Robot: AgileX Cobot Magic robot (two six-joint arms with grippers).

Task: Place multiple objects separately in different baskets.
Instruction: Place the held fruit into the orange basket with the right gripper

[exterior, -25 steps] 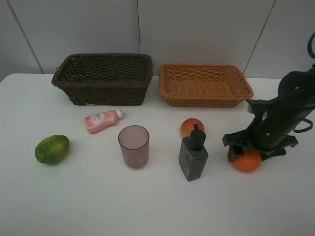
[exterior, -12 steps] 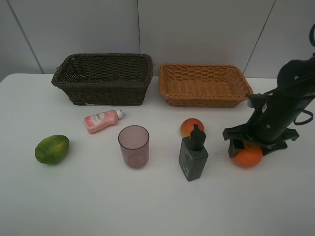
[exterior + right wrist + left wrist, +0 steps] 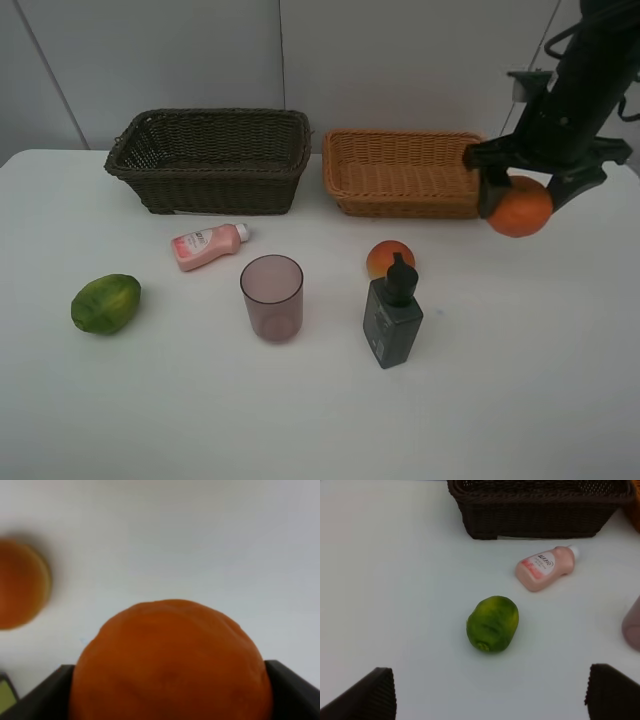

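Note:
My right gripper (image 3: pixel 518 198) is shut on the orange (image 3: pixel 520 207) and holds it in the air, beside the right end of the light tan basket (image 3: pixel 414 172). The orange fills the right wrist view (image 3: pixel 170 662). The dark brown basket (image 3: pixel 210 160) stands to its left. On the table lie the green oval fruit (image 3: pixel 105 303), the pink squeeze bottle (image 3: pixel 207 245), the mauve cup (image 3: pixel 272 297), the peach-like fruit (image 3: pixel 388 259) and the dark green pump bottle (image 3: pixel 392 315). My left gripper (image 3: pixel 490 692) is open, held back from the green fruit (image 3: pixel 492 624).
Both baskets stand at the back of the white table (image 3: pixel 300 410), near the grey wall. The pump bottle stands just in front of the peach-like fruit. The pink bottle (image 3: pixel 546 568) lies in front of the dark basket (image 3: pixel 540 507).
My right gripper has lifted the orange off the table and carried it up and back, to the right end of the tan basket. The other things have not moved.

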